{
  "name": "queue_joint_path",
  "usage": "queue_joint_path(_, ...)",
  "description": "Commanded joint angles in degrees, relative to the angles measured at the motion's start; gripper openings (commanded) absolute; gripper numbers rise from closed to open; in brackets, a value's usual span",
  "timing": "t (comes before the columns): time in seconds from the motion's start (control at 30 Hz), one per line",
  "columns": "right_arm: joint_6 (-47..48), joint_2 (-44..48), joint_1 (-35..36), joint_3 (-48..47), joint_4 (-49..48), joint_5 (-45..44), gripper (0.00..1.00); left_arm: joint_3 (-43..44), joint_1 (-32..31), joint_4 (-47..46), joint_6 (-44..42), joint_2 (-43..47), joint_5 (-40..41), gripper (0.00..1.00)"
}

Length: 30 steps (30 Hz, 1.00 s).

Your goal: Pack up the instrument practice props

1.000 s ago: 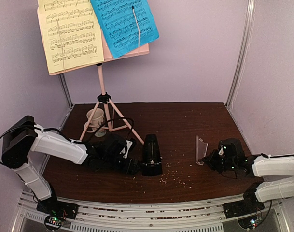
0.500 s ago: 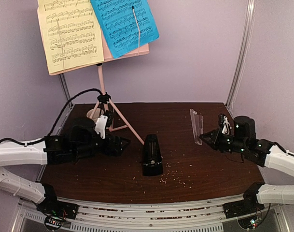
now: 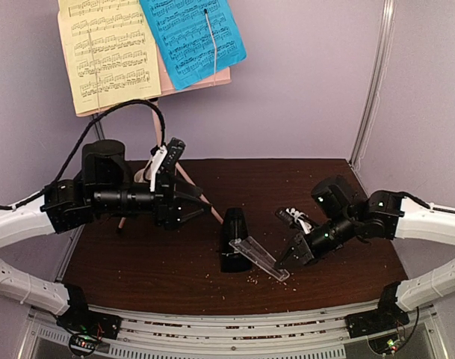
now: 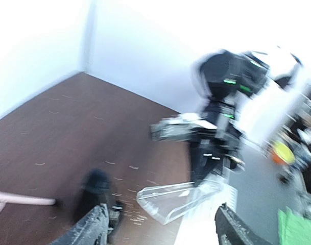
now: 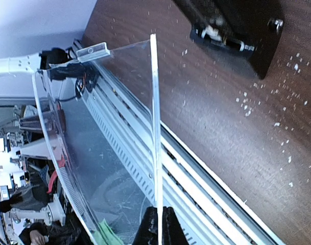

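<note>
The pink music stand [image 3: 159,127] stands at the back left, holding a yellow page [image 3: 107,56] and a blue page [image 3: 190,37]. The black metronome [image 3: 232,238] stands mid-table; it is blurred in the left wrist view [image 4: 96,191], and its base shows in the right wrist view [image 5: 237,30]. My right gripper [image 3: 291,262] [image 5: 158,224] is shut on the edge of the clear cover [image 3: 261,258] [image 5: 94,153] [image 4: 175,196]. It holds the cover tilted, low, just right of the metronome. My left gripper [image 3: 193,206] [image 4: 163,229] is open and empty, raised left of the metronome.
My left arm crosses in front of the stand's tripod legs [image 3: 201,196] and hides most of the beige mug. Pale crumbs [image 3: 268,280] lie near the front edge. Metal posts [image 3: 373,82] and lilac walls close in the table. A slotted rail [image 3: 227,329] runs along the front.
My right gripper carried the clear cover from the right side to the metronome and tipped it down. My left arm rose and pulled back from the metronome.
</note>
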<state>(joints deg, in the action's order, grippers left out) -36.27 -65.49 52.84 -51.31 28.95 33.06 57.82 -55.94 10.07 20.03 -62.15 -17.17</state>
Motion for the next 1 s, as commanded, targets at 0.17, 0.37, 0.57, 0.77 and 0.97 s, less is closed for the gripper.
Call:
queue_joint_path(0.17,6.11,-6.8,3.32,-0.37,3.12,13.34,0.0,1.44,-1.8,0.92,-3.32,-11.33,-31.19,0.62)
queue_joint_path(0.37,6.63,-7.72,3.65,0.01,0.8,16.99,0.0,-0.91,-1.98,2.13,-4.03,-12.96,-32.7,0.61)
queue_joint_path(0.57,7.19,-8.3,3.69,-0.16,-0.46,18.81,0.0,-2.18,-2.15,2.15,-4.36,-14.44,-31.96,0.6)
queue_joint_path(0.77,8.54,-8.84,3.75,-0.96,0.9,18.89,0.0,-1.95,-2.57,2.15,-4.38,-15.88,-32.55,0.51)
queue_joint_path(0.97,8.78,-9.84,3.74,-0.97,1.0,18.44,0.0,-2.3,-2.89,2.15,-4.32,-16.49,-33.38,0.37)
